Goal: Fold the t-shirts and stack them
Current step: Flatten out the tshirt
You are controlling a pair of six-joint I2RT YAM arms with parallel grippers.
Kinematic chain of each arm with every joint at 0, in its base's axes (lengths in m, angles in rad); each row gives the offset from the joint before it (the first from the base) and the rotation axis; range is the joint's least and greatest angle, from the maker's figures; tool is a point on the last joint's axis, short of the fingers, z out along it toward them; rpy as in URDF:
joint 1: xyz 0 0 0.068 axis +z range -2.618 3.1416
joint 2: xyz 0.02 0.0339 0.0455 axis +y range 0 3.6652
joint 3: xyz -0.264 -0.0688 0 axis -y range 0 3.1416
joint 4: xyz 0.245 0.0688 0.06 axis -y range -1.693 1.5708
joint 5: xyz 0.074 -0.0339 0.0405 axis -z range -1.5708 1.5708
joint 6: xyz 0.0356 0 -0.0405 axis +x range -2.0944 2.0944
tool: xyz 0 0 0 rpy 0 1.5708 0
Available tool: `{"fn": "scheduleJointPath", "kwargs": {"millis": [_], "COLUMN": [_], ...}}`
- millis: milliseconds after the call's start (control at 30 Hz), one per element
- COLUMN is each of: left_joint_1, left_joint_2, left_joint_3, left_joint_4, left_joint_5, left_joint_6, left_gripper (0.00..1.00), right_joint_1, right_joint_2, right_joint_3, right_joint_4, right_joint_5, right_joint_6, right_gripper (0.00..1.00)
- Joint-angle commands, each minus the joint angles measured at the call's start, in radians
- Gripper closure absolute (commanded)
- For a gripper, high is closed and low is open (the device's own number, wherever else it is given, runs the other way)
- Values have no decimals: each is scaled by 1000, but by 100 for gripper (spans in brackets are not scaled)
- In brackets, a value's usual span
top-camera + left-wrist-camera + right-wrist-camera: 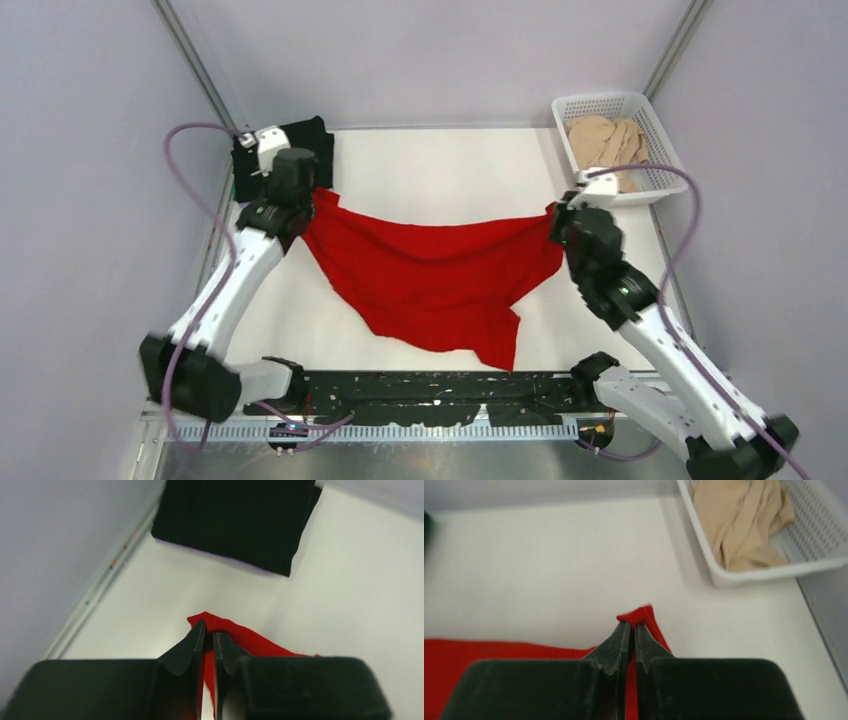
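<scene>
The red t-shirt [430, 275] hangs stretched between both grippers above the table, sagging in the middle with its lower part trailing toward the near edge. My left gripper [312, 197] is shut on its left corner [220, 625]. My right gripper [553, 218] is shut on its right corner [641, 614]. A folded black t-shirt [285, 150] lies at the far left corner, also in the left wrist view [235, 520], with a pale lavender edge [220, 560] showing under it. The beige t-shirt [607, 143] lies crumpled in the basket, also in the right wrist view [739, 525].
The white lattice basket [660, 150] stands at the far right corner, close behind my right gripper; its rim shows in the right wrist view [704, 545]. A black strip [430, 390] runs along the near edge between the arm bases. Grey walls enclose the table.
</scene>
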Motion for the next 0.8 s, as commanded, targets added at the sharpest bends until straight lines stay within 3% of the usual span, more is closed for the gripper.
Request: {"fn": "scheduleJointPath", "kwargs": {"millis": [0, 33, 67, 100, 133, 167, 200, 233, 367, 467, 600, 767], "left_joint_1": [108, 112, 111, 112, 111, 111, 110, 109, 93, 43, -74, -217], "left_joint_2": [346, 416, 487, 540, 588, 603, 600, 583, 446, 318, 188, 149], "left_joint_3": [119, 197, 267, 330, 381, 410, 418, 407, 249, 32, -207, -360], "left_joint_4": [-10, -58, -102, -148, -183, -202, -205, -197, -125, -54, 24, 50], "left_joint_5": [257, 272, 285, 304, 322, 346, 368, 393, 568, 667, 714, 749], "left_joint_6": [-83, -94, -95, -100, -103, -100, -101, -102, -116, -139, -185, -268], "left_gripper": [77, 64, 44, 24, 4, 1, 1, 1, 1, 0, 0, 0], "right_joint_1": [-35, -72, -106, -132, -143, -157, -160, -161, -165, -168, -169, -169], "right_joint_2": [233, 326, 370, 448, 480, 526, 539, 550, 514, 477, 483, 535], "right_joint_3": [-115, -117, -105, -67, -45, -4, 10, 25, 4, -46, -96, -125], "right_joint_4": [25, 31, 29, 14, -27, -44, -60, -60, -1, 65, 156, 204], "right_joint_5": [114, 113, 112, 109, 110, 116, 114, 102, 45, -113, -374, -463], "right_joint_6": [132, 146, 177, 193, 227, 241, 252, 254, 267, 233, 158, 160], "right_gripper": [84, 72, 61, 39, 26, 19, 4, 0, 5, 5, 5, 5]}}
